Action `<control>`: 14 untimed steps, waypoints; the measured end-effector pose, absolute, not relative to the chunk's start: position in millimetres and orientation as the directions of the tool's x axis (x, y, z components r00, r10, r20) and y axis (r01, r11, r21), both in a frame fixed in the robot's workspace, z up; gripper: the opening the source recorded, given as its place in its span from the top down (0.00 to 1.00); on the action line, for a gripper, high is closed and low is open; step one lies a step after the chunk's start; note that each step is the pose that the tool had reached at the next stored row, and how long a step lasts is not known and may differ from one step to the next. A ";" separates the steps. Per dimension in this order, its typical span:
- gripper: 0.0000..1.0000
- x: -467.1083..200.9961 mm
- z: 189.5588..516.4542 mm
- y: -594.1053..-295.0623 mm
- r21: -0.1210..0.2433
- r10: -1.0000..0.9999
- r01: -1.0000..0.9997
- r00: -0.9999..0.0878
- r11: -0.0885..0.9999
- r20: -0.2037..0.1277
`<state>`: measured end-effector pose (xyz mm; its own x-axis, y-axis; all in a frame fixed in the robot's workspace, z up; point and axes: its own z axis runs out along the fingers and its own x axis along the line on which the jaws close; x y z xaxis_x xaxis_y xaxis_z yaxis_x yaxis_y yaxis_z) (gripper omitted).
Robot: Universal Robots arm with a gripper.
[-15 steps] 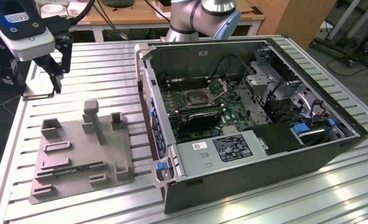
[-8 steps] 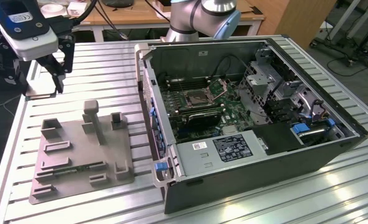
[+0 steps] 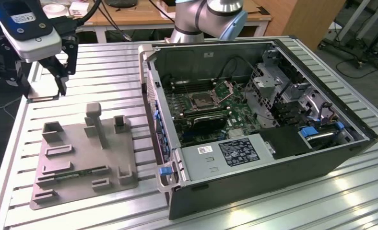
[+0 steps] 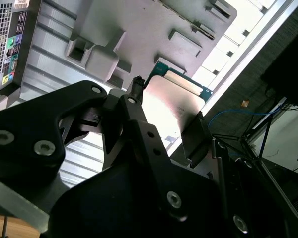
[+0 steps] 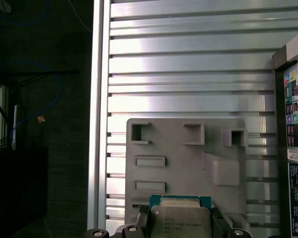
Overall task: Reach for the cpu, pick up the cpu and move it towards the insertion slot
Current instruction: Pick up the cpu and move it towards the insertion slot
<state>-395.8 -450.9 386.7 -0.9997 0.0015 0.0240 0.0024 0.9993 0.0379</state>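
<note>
the cpu (image 4: 179,106) sits pinched by its edges between the jaws of the gripper (image 4: 168,104), which are closed onto it. in the exterior view the gripper (image 3: 54,79) hangs at eleven o'clock of the grey fixture tray (image 3: 80,146), the insertion slot (image 3: 202,100) well apart at its three o'clock.

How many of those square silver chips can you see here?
1: the cpu, held in the gripper near the grey holder. More may be hidden inside the computer.

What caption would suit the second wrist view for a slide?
Gripper shut on the cpu, grey fixture tray beyond it.
</note>
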 end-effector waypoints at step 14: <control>0.45 -386.3 386.7 -450.9 0.038 0.001 0.002 -1.000 0.999 0.024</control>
<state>-386.3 -450.9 386.7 -0.9997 0.0015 0.0241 0.0024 0.9993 0.0379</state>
